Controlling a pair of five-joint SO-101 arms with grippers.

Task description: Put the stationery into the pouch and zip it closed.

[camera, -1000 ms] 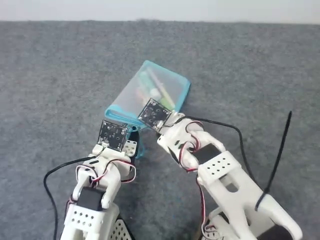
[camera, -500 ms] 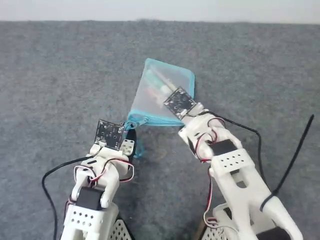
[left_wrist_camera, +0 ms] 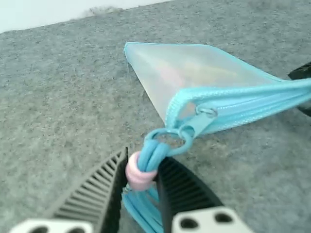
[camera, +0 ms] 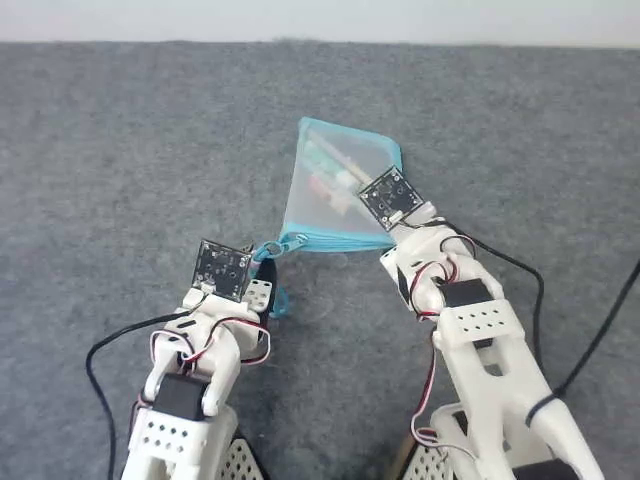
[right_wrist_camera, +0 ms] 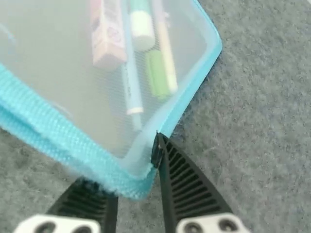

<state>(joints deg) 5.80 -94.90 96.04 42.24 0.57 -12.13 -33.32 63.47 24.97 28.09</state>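
Note:
A translucent pouch (camera: 335, 190) with a light blue zip edge lies on the grey carpet between the arms. Through its wall I see pens and a small eraser (right_wrist_camera: 106, 34). My left gripper (camera: 263, 280) is shut on the blue pull cord (left_wrist_camera: 153, 153) at its pink bead (left_wrist_camera: 138, 174). The cord runs to the zip slider (left_wrist_camera: 206, 113), which sits at the pouch's near-left corner (camera: 290, 240). My right gripper (camera: 388, 233) is shut on the other end of the zip edge, with the pouch corner (right_wrist_camera: 138, 167) between its black fingers (right_wrist_camera: 170, 170).
Grey carpet (camera: 120, 150) covers the table on all sides. A pale wall strip (camera: 320, 20) runs along the far edge. Black cables (camera: 600, 330) trail beside the right arm and one (camera: 100, 360) loops left of the left arm.
My right gripper has swung right and away with its end of the pouch. The pouch has turned and the zip edge is now stretched between the grippers. The left arm has barely moved.

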